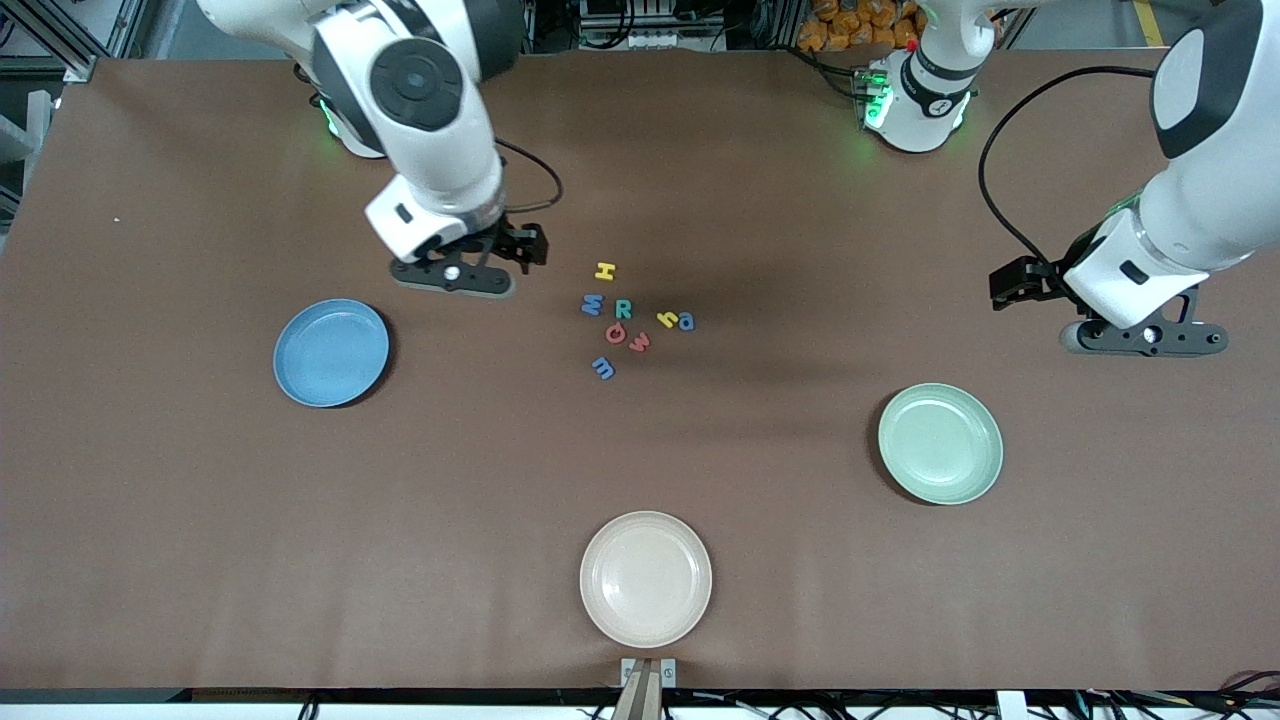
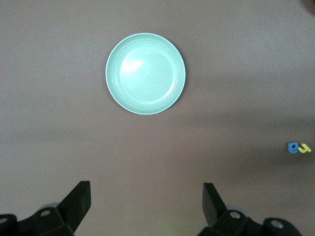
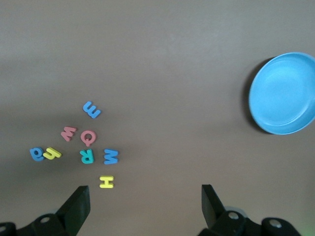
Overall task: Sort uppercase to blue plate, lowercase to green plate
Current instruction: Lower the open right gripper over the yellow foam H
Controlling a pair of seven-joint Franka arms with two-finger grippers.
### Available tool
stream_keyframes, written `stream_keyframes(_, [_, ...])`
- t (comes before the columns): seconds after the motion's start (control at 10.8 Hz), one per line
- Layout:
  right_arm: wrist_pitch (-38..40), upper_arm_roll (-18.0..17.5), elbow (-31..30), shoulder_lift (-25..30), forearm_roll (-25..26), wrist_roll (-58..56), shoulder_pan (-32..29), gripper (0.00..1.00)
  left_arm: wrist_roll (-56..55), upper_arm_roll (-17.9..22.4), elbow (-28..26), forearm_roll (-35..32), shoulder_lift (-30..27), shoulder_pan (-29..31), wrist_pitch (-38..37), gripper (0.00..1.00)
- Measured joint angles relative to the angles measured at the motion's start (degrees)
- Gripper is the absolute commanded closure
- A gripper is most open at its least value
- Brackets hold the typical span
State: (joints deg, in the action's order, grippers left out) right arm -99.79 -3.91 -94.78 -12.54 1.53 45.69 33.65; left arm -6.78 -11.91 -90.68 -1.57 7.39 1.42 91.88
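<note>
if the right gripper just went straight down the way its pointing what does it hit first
Most likely bare table. The right gripper, jaws open, has no letter between its fingers; the yellow H lies just beside that line, so depth leaves some doubt.

The only readable characters are the foam letters themselves, lying loose in a cluster on the brown worktop: a yellow H, a blue W/M (it reads either way), a teal R, a red Q, a red w, a yellow h, a blue a and a blue m. No printed label or brand can be read anywhere else.
</note>
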Motion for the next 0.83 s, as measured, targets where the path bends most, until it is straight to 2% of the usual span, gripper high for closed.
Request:
stream_keyframes(0.19, [-6.30, 0.02, -3.50, -2.57, -0.02, 3.81, 2.55, 0.00, 0.00, 0.03, -0.08, 0.00, 0.68, 0.01, 0.35, 0.00])
stream_keyframes(0.56, [-21.26, -0.02, -15.27, -4.10, -0.14, 8.54, 7.07, 0.00, 0.00, 0.12, -0.37, -0.01, 3.24, 0.18, 1.12, 0.00])
stream_keyframes(0.83, [-28.45, -0.02, -20.54, -5.44, -1.43, 10.05, 9.16, 0.00, 0.00, 0.15, -0.58, -1.98, 4.50, 0.13, 1.31, 0.00])
